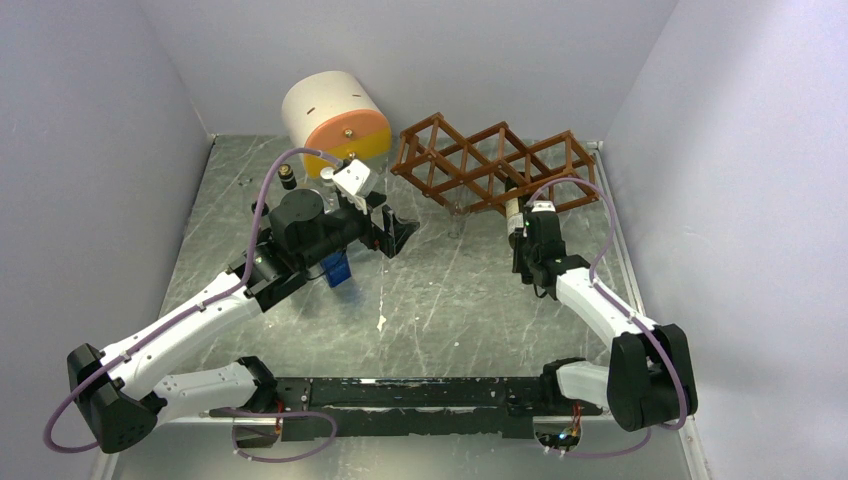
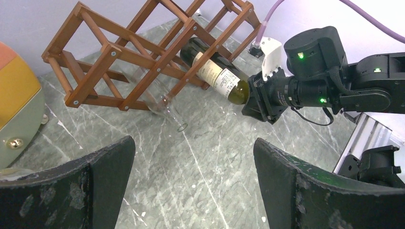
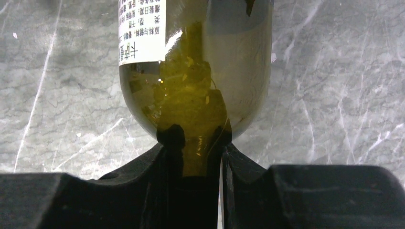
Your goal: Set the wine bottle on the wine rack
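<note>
- The wine rack (image 1: 495, 165), a reddish-brown wooden lattice with diamond-shaped cells, stands at the far right of the grey marbled table (image 1: 450, 310), close to the back wall.
- The wine bottle (image 2: 217, 74) is dark green glass with a cream label (image 2: 212, 71). Its base end sits inside a cell at the right end of the rack, and a slat crosses in front of its body.
- The bottle lies tilted, base toward the rack and shoulder and neck sticking out toward the near side.
- The right gripper (image 3: 196, 148) pinches the bottle's neck. In the right wrist view both black fingers press against the glass just below the shoulder.
- The left gripper (image 2: 193, 181) is spread wide and holds nothing. Its two fingers (image 2: 95, 186) frame bare tabletop in the left wrist view.
- The left gripper hangs over the middle of the table, apart from the rack and facing it and the right gripper.
- A clear glass bottle (image 2: 165, 109) lies in a lower cell left of the wine bottle, its neck protruding down to the table.
- A round cream-and-orange drawer unit (image 1: 335, 115) stands at the back, just left of the rack.
</note>
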